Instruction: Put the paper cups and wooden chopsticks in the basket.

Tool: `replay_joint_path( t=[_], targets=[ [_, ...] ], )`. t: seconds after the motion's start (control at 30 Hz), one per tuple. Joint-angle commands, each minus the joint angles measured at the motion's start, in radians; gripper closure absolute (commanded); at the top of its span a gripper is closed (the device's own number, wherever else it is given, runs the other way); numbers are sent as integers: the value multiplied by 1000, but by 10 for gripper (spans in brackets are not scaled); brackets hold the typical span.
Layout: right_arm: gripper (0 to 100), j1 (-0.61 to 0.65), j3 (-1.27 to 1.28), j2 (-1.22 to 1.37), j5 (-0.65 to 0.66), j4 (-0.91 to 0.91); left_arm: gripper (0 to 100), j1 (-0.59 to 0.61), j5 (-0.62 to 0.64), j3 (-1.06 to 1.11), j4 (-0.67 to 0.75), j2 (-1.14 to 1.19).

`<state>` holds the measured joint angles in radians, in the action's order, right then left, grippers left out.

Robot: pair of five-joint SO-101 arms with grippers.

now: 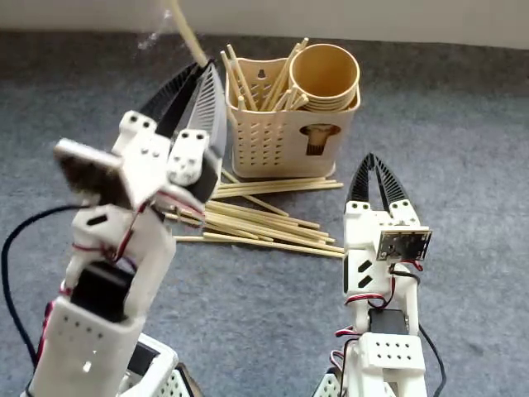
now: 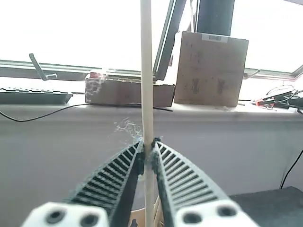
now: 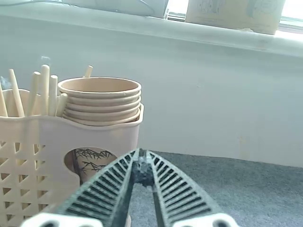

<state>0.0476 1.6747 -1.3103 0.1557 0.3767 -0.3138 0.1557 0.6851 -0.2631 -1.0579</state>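
The left gripper (image 1: 205,68) is raised just left of the cream plastic basket with slotted walls (image 1: 285,145); its black ribbed fingers (image 2: 113,184) are clamped on one pale, smooth wooden chopstick (image 2: 146,71), which stands nearly upright and rises well above the tips; the basket stands at the far middle of the grey, felt-textured worktop (image 1: 471,182); in its right half sits a nested stack of tan paper cups (image 1: 325,76) with rolled rims, and its left half holds a bundle of slim wooden sticks (image 1: 258,83) leaning at mixed angles; a loose pile of wooden chopsticks (image 1: 269,225) lies flat on the worktop just near of the basket, fanned out and crossing one another; the right gripper (image 1: 372,160) hangs low near the basket's near right corner, its ribbed black fingers (image 3: 180,194) pressed together at the tips with nothing between them.
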Motion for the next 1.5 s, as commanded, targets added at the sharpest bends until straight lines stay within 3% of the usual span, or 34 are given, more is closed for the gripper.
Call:
replay_joint_path(
  t=[0.0, 0.43, 0.67, 1.03, 1.2, 1.47],
  targets=[
    [993, -7, 104, -8, 2, 18, 993, -21, 12, -160, 21, 177],
    [993, -7, 104, -8, 2, 18, 993, 28, 14, -406, 23, 578],
    [993, -7, 104, -8, 2, 18, 993, 79, 14, -398, 92, 659],
    [993, -7, 104, -8, 2, 18, 991, 79, 14, -400, 87, 685],
    [993, -7, 104, -8, 2, 18, 880, 96, 14, -369, -3, 680],
    [993, -7, 104, -8, 2, 18, 878, 116, 9, -374, -129, 677]
  ],
)
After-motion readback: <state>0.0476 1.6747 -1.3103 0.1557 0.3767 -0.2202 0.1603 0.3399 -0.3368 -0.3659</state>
